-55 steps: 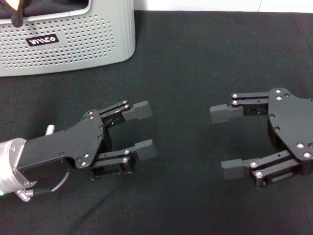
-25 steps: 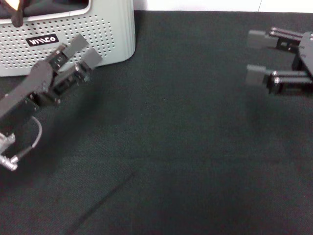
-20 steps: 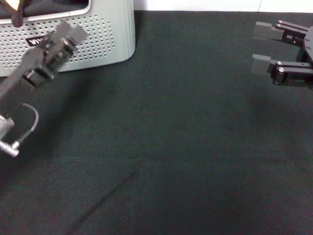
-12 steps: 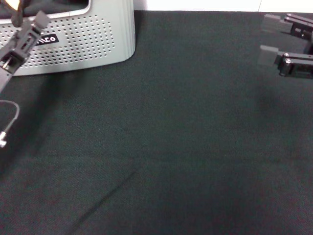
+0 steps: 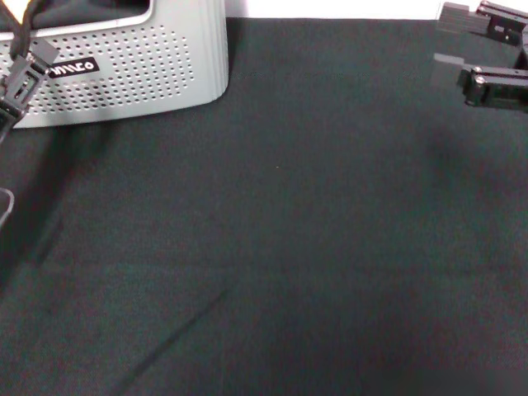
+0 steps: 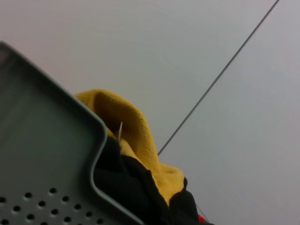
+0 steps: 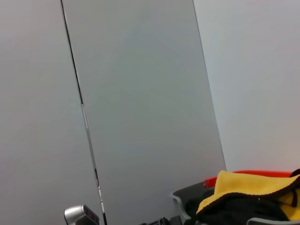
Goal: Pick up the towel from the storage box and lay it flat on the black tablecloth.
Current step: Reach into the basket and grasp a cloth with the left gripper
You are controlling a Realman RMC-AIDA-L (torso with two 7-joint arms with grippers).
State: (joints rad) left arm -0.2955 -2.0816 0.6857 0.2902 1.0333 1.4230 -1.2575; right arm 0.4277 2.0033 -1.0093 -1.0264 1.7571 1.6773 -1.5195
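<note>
the towel (image 6: 131, 136) sits bunched in the storage box (image 5: 124, 74), not folded: from the left wrist view a yellow-orange hump rises above the box rim with dark folds tumbling beside and below it. the right wrist view shows the same heap from farther off, yellow cloth over black folds, poking above the rim. in the head view only a sliver of it shows at the top left corner, inside the box.

it looks soft, light and limp, so it should drape and stretch out when lifted rather than hold a shape. the fuzzy cloth ought to grip well between pads, with little risk of slipping and none of breaking. the raised yellow fold is the obvious place to pinch, since it stands clear of the rim. a hold near a corner or the stitched edge would serve better for spreading, but no corner can be picked out in the pile.

the box stands at the far left of the black tablecloth (image 5: 272, 247), its holed side and label facing the robot.

the left gripper (image 5: 21, 70) is at the left edge of the head view, in front of the box wall near the rim; seen edge-on, so i cannot tell how far apart its fingers are, and nothing shows in them. the right gripper (image 5: 462, 37) hangs at the far right, well apart from the box, fingers spread with a clear gap and empty.
</note>
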